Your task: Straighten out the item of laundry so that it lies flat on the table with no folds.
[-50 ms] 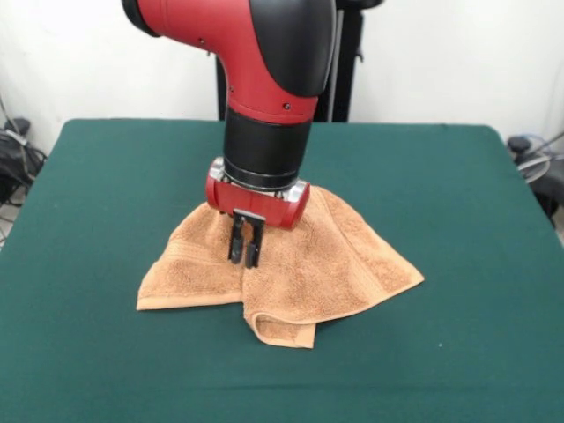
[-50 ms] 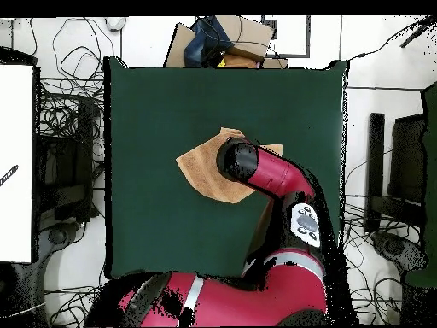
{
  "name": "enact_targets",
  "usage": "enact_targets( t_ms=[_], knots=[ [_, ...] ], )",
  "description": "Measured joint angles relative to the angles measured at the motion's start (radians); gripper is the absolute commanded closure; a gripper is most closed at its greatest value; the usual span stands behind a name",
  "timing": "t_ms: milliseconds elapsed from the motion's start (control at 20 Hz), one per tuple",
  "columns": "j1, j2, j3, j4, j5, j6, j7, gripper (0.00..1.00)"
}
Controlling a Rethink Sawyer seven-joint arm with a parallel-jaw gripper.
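red arm [image 1: 256, 44] with black cylindrical wrist, red collar, small dark jaws below.

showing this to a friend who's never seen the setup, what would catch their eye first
Most likely the big red and black arm, which comes down over the middle of the dark green table, its gripper just above the orange-tan towel. The towel comes next: it is rumpled, raised under the gripper, and one corner at the front is folded over. In the overhead view the arm covers much of the towel.
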Motion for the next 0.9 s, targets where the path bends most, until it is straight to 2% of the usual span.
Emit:
enact_targets(
  t_ms=[900],
  knots=[
    [0.0, 0.004, 0.004, 0.049, 0.0, -0.037, 0.0, 0.0]
  ],
)
